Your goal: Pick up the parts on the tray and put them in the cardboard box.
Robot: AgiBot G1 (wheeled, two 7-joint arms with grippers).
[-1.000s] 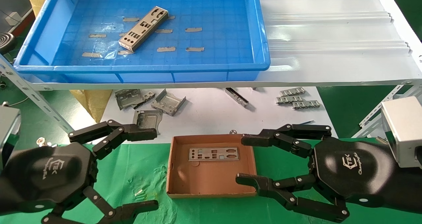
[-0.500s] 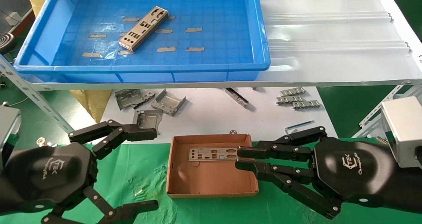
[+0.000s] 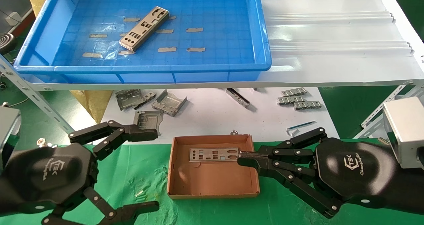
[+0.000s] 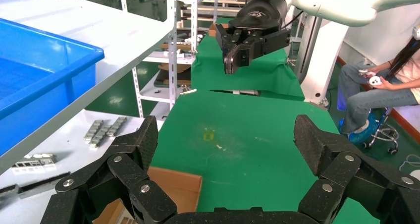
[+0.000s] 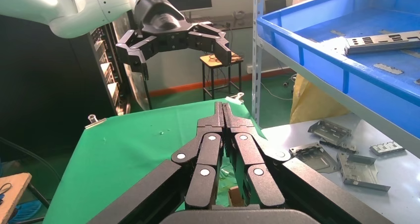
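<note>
One silver punched part [image 3: 144,28] lies at an angle on the floor of the blue tray [image 3: 142,67] on the shelf. Another part [image 3: 214,154] lies flat in the cardboard box [image 3: 212,182] on the green cloth. My right gripper [image 3: 240,158] is shut and empty, its tips over the box's right side, right at that part's right end. My left gripper [image 3: 155,170] is open and empty, to the left of the box. In the right wrist view the shut gripper [image 5: 223,107] hides the box, and the tray part [image 5: 381,41] shows.
Squarish grey brackets [image 3: 150,102] and toothed strips [image 3: 298,99] lie on the white sheet under the shelf. A white ribbed panel [image 3: 331,29] lies beside the tray. A seated person [image 4: 381,85] shows beyond the table in the left wrist view.
My right gripper has closed from partly open to shut, its tips meeting beside the part in the box. The part, the box and the left arm have not moved.
</note>
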